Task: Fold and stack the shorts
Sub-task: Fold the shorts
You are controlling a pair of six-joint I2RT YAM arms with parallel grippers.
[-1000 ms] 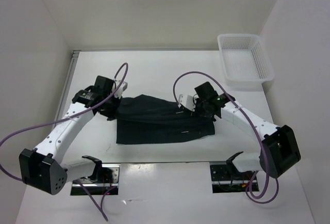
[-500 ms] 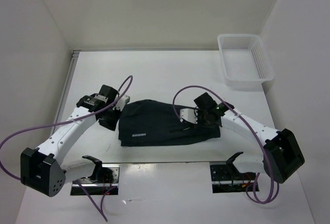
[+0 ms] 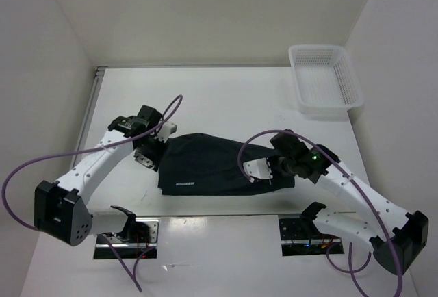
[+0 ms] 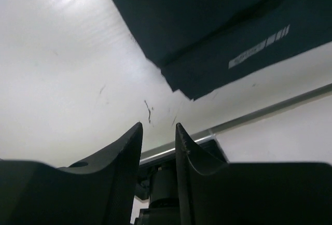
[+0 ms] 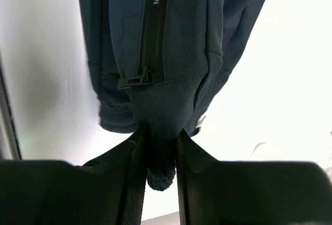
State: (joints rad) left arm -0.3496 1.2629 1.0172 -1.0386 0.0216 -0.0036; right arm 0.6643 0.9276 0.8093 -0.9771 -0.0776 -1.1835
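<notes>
The black shorts point(image 3: 209, 163) lie folded in the middle of the table, with a small pale mark point(image 3: 183, 183) near their front left corner. My left gripper point(image 3: 147, 159) is at their left edge, off the cloth, jaws slightly apart and empty. In the left wrist view its gripper point(image 4: 158, 129) points at bare table, and the shorts' corner point(image 4: 207, 33) lies just beyond. My right gripper point(image 3: 260, 170) is at the shorts' right end. In the right wrist view that gripper point(image 5: 160, 134) is shut on a bunched fold of the shorts point(image 5: 166, 38), beside a zip.
A white mesh basket point(image 3: 325, 78) stands at the back right corner. White walls close the table on the left, back and right. The table's near edge point(image 4: 270, 111) and the arm mounts point(image 3: 130, 232) lie just in front of the shorts.
The far part of the shorts has been folded over toward the near edge. My left gripper has let go and moved toward the near edge. My right gripper moved nearer and rightward, still gripping cloth.
</notes>
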